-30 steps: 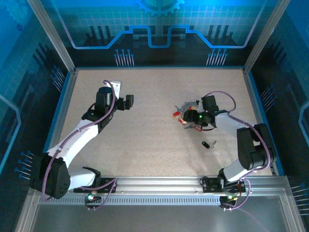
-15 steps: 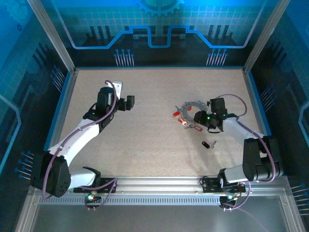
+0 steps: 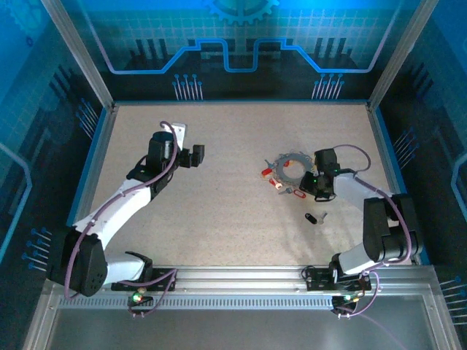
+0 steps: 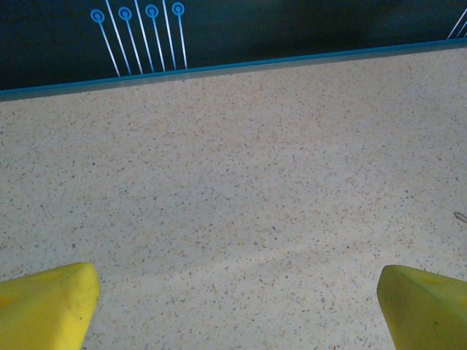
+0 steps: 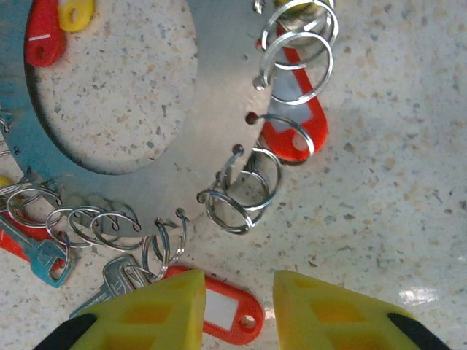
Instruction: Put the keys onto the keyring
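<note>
The keyring (image 5: 211, 87) is a flat silvery ring plate with holes along its edge, lying on the table at the centre right (image 3: 290, 166). Several split rings (image 5: 241, 193) hang from it, with red tags (image 5: 292, 135) and keys (image 5: 117, 277). My right gripper (image 5: 239, 292) hovers low at the plate's near edge (image 3: 309, 181). Its yellow fingers stand a narrow gap apart, open. The end of a red tag (image 5: 226, 310) lies between them, and only the left finger overlaps it. My left gripper (image 4: 237, 306) is wide open over bare table (image 3: 197, 155).
A loose key with a dark head (image 3: 315, 217) lies on the table nearer than the keyring. Small red and yellow key heads (image 5: 42, 36) sit at the plate's far side. The blue enclosure wall (image 4: 233, 29) stands beyond the left gripper.
My right gripper has drawn back to the right off the keyring, which now shows whole from above, and its fingers have narrowed. The left arm has hardly moved.
</note>
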Controlling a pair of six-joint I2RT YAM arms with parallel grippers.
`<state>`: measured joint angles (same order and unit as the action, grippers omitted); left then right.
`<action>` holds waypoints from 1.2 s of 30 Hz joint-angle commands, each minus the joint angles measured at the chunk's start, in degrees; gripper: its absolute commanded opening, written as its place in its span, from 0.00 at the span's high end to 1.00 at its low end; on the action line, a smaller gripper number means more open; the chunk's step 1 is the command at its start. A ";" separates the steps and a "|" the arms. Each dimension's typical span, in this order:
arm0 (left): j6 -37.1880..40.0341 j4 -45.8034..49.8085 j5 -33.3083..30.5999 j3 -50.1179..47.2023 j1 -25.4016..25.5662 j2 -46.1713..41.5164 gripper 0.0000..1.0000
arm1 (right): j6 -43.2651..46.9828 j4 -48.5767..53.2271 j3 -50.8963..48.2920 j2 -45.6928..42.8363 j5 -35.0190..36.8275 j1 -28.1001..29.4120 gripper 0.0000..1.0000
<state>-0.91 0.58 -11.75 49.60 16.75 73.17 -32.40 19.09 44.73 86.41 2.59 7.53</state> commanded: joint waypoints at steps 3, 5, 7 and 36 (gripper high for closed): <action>1.44 -1.59 -0.31 -0.41 0.48 0.75 0.01 | 1.45 2.88 4.09 3.45 7.71 3.04 0.70; 1.35 -1.44 -0.11 -0.21 0.47 1.08 0.01 | 1.43 2.47 4.85 4.64 7.93 3.28 0.71; 1.39 -0.56 0.88 0.60 0.52 0.88 0.01 | 1.63 2.48 5.32 5.00 7.68 3.40 0.71; 2.14 -0.77 0.99 0.49 1.17 0.86 0.01 | 3.83 -2.72 4.80 5.21 0.76 1.04 0.44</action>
<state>0.21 0.58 -11.68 49.60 17.43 73.89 -29.30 15.86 49.10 91.94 2.79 8.67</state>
